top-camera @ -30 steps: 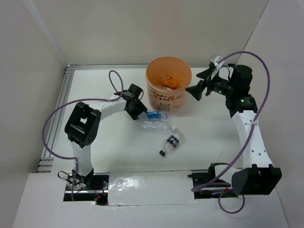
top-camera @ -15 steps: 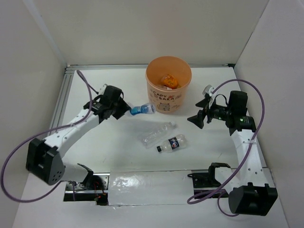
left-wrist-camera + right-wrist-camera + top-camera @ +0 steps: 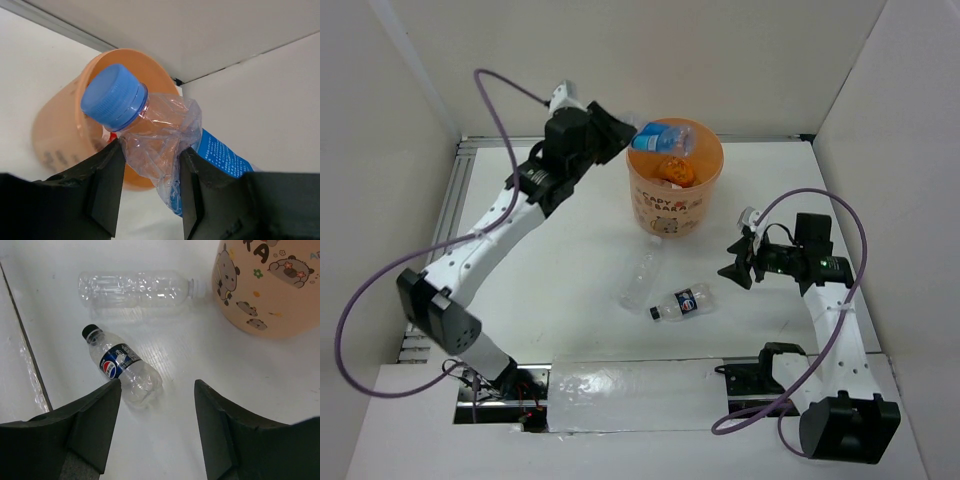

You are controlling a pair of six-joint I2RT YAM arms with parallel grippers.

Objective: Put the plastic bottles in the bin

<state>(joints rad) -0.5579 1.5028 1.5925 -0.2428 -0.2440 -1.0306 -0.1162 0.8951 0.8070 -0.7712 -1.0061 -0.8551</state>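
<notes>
My left gripper [image 3: 625, 135] is shut on a crumpled clear bottle [image 3: 660, 137] with a blue cap and blue label, held over the far rim of the orange bin [image 3: 672, 205]. In the left wrist view the fingers squeeze the bottle [image 3: 150, 135] just below its cap, with the bin [image 3: 65, 135] beneath. A crumpled orange packet [image 3: 676, 171] lies inside the bin. An unlabelled clear bottle [image 3: 640, 280] and a dark-label bottle [image 3: 682, 303] lie on the table. My right gripper [image 3: 735, 262] hangs open and empty just right of the dark-label bottle [image 3: 122, 367].
White walls close in the table on three sides. An aluminium rail [image 3: 438, 240] runs along the left edge. A shiny taped strip [image 3: 630, 385] lies between the arm bases at the near edge. Purple cables loop off both arms.
My left arm has carried the blue-label bottle from the table beside the bin up over its rim. My right arm has drawn back and down toward the dark-label bottle, its jaws narrowing.
</notes>
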